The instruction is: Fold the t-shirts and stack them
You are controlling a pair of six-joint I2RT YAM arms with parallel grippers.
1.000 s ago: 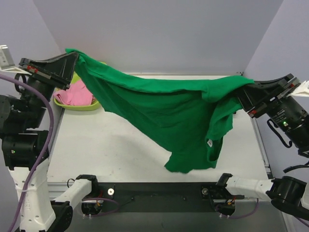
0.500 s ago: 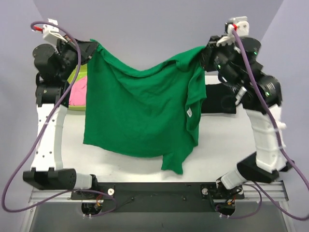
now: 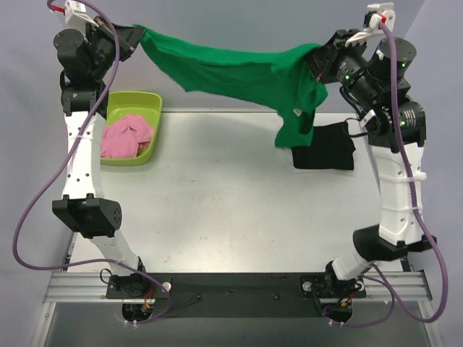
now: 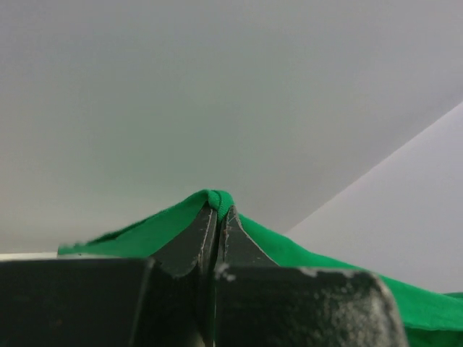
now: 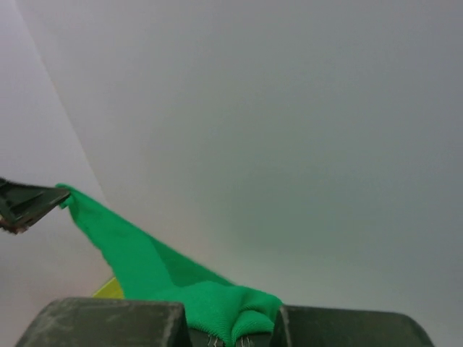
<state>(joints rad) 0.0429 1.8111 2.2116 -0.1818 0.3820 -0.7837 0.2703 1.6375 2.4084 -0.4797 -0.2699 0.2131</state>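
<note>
The bright green t-shirt (image 3: 239,72) hangs stretched in the air between both grippers, high at the back of the table. My left gripper (image 3: 137,32) is shut on its left corner, which shows as a green fold (image 4: 215,199) over the fingertips. My right gripper (image 3: 318,54) is shut on its right corner, bunched between the fingers (image 5: 239,307). A loose part of the shirt dangles below the right gripper (image 3: 296,123). The black t-shirt (image 3: 324,147) lies folded flat on the table at the right. The pink t-shirt (image 3: 127,135) lies crumpled in the tub.
A lime-green plastic tub (image 3: 148,108) stands at the table's back left and holds the pink shirt. Both arms stand tall at the table's sides. The white table (image 3: 231,210) ends at a black rail at the front.
Both arms have risen and swung towards the back, taking the hanging green shirt with them. The shirt went from hanging low and spread to stretched high. The black shirt and tub are now uncovered.
</note>
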